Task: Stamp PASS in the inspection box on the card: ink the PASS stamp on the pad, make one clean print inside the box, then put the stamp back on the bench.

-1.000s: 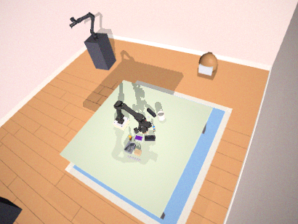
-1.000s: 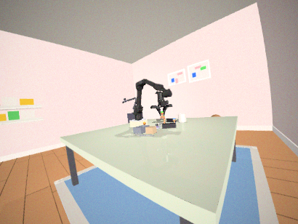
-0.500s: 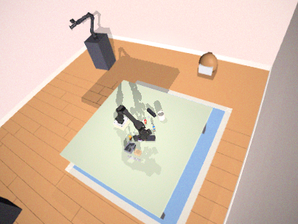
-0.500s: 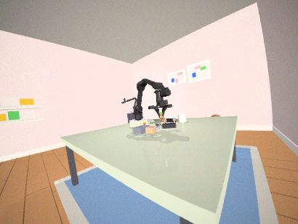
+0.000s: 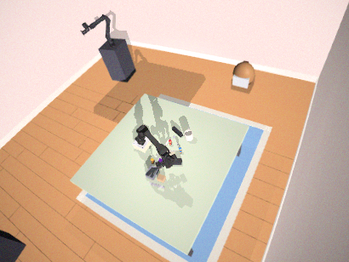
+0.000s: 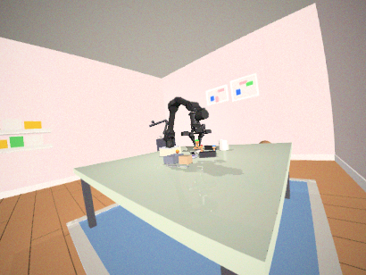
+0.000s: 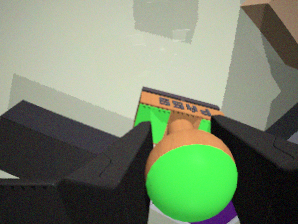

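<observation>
The PASS stamp [image 7: 182, 122] [image 6: 196, 142] has an orange-brown body with a green-topped round knob and lettering on its base edge. My gripper [image 7: 181, 128] [image 6: 196, 145] is shut on it, one finger on each side, and holds it about upright. The purple ink pad [image 7: 223, 214] [image 5: 160, 160] shows partly behind the knob in the wrist view; the stamp and fingers hide the rest. I cannot tell how high the stamp's face is over what lies below. The card and its inspection box cannot be made out: the wrist view does not show them and the arm covers that area in the top view.
A black box [image 7: 50, 132] [image 6: 207, 154] lies beside the gripper. A tan block [image 5: 161, 178] [image 6: 185, 159] and a grey box [image 5: 151, 172] [image 6: 171, 159] stand near the pad. A white cup [image 5: 188, 136] [image 6: 224, 145], a black bar [image 5: 177, 131] and small coloured items lie farther back.
</observation>
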You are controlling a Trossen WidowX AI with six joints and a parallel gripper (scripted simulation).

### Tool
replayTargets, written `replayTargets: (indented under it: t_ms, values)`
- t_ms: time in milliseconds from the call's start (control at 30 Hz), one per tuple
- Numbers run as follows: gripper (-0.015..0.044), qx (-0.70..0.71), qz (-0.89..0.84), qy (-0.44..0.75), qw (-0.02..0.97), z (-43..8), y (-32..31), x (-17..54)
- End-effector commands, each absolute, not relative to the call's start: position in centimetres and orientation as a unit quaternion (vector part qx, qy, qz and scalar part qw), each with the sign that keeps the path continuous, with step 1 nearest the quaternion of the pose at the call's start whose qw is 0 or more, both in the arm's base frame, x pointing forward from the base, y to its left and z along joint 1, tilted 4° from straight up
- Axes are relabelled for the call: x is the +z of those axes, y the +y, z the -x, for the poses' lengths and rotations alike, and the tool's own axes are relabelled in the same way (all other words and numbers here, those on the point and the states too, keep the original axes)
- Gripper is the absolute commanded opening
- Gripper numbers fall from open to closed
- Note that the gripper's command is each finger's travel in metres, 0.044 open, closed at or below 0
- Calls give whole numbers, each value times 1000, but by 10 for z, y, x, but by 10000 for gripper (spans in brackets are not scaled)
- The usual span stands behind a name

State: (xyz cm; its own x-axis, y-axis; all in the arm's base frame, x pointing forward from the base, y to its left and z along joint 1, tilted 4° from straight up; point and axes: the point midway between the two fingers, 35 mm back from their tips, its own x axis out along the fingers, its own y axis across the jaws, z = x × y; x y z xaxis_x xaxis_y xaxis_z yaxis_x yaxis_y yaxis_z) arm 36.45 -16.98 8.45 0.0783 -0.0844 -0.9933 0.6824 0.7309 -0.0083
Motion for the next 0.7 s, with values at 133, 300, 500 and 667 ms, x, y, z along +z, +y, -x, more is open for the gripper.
replayTargets:
  t_ms: [133,300,500,667]
  values:
    - [0,-274,-241,624,691,-364,-170,69]
    - [0,-274,-241,624,691,-365,-170,61]
    - [0,-274,-241,624,691,-366,-171,51]
    - [0,-274,-241,624,691,-366,-171,43]
